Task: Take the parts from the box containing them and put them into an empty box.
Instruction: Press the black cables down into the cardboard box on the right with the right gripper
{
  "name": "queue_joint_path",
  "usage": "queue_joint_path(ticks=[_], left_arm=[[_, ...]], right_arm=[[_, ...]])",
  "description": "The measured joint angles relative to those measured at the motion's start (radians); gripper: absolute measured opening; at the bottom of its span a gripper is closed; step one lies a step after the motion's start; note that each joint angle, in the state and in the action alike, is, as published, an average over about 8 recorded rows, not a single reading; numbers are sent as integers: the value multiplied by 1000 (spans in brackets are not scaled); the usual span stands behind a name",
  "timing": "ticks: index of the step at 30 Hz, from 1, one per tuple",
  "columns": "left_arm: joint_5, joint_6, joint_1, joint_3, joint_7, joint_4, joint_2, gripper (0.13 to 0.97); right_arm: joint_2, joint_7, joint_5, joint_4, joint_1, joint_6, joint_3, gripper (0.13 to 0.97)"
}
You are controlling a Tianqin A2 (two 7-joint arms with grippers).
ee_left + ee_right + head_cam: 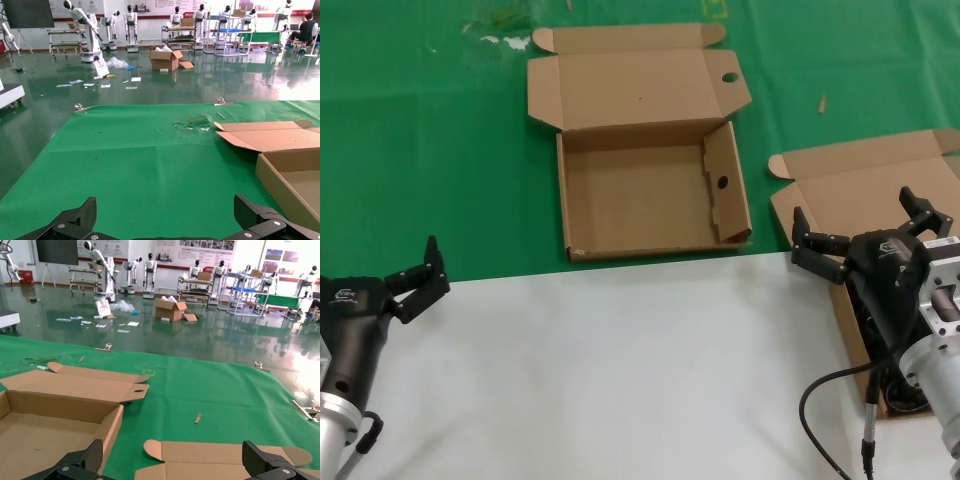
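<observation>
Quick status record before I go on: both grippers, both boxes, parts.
left gripper: open, holding nothing, at the table's near left edge
right gripper: open, holding nothing, above the source box
empty box: lid open, nothing inside, centre of the green cloth
source box: lid open, at right, partly hidden by the right arm
parts: dark cable barely visible in source box, none moved yet
</observation>
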Motion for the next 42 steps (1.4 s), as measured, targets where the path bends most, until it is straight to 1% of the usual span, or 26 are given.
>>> queue_joint_path(ticks=[13,16,19,24,30,35,39,42], left_arm=[[0,0,0,0,0,0,0,966],[0,0,0,0,0,0,0,966],[0,0,0,0,0,0,0,966],[0,0,0,0,0,0,0,966],[0,0,0,0,0,0,0,966],[0,0,0,0,0,0,0,966],[0,0,0,0,0,0,0,966],[0,0,0,0,0,0,0,966]], right_arm=[[5,-5,-2,6,-4,-9,3,966],[21,-28,-2,29,-18,-47,19,966],[47,-81,11,65,-48,-127,57,966],[104,-234,66,115,-122,-311,168,966],[196,-466,138,137,-231,-549,352,966],[278,-664,184,124,-314,-745,504,966],[353,-814,176,90,-362,-855,587,966],[410,-907,135,50,-373,-879,603,966]])
